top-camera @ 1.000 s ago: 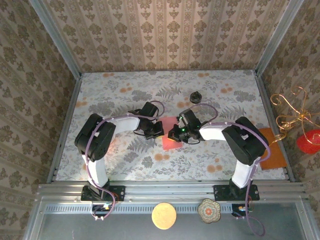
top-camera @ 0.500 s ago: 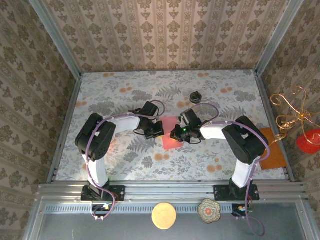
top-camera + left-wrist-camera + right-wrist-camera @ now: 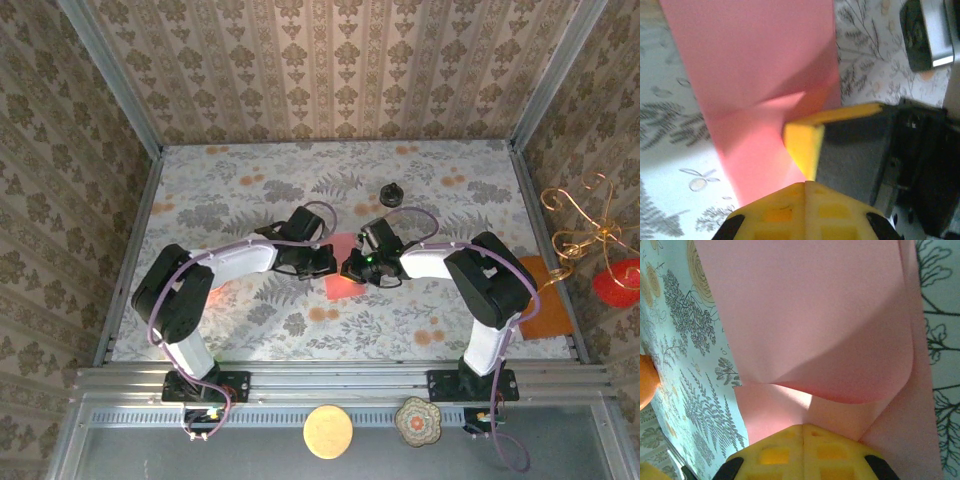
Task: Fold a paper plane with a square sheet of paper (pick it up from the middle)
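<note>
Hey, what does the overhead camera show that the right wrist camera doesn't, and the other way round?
Overhead: both arms meeting over the square sheet of paper, the left pincer facing the right pincer, a dark-lidded jar behind them and an orange sheet at the right edge.
Right wrist: up close, a flap of the paper bowed up off the layer beneath, the shut yellow fingertips pressing down on the paper's near side.
Both: pink paper on the floral table.

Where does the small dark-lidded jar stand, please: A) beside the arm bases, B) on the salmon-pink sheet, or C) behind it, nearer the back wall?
C: the jar stands on the table, apart from the salmon-pink sheet and farther back.
</note>
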Tool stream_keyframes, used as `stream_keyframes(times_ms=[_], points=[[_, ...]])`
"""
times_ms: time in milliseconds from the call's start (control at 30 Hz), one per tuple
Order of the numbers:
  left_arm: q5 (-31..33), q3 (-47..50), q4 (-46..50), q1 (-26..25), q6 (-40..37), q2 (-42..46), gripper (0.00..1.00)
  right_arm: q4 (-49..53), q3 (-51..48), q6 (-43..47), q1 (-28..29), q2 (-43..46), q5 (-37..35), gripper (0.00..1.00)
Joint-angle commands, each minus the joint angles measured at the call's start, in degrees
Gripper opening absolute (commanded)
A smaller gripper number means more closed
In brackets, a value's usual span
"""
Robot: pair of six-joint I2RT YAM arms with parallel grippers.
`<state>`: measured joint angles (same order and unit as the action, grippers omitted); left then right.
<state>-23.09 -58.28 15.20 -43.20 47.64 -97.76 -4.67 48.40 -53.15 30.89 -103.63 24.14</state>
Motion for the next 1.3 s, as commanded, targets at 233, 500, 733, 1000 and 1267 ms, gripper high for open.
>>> stream_keyframes(times_ms=[233, 500, 733, 1000, 1267], points=[[-2.2, 3.2, -2.6, -3.4, 3.7, -2.5, 0.0, 8.8, -1.6, -1.8, -0.6, -3.9, -6.4, 0.04], [-2.1, 2.1, -0.7, -3.6, 3.2, -4.3, 0.0, 8.5, -2.1, -1.9, -0.6, -3.8, -6.3, 0.04], [-0.9, 1.8, 1.3, -3.6, 2.6, -4.6, 0.0, 8.9, -2.0, -1.9, -0.6, -4.0, -6.4, 0.04], [0.1, 2.0, 2.2, -3.2, 2.2, -4.5, 0.0, 8.8, -2.0, -1.9, -0.6, -4.2, -6.3, 0.04], [0.3, 2.5, 2.3, -2.7, 2.1, -4.3, 0.0, 8.8, -2.0, -1.8, -0.6, -4.5, -6.3, 0.04]])
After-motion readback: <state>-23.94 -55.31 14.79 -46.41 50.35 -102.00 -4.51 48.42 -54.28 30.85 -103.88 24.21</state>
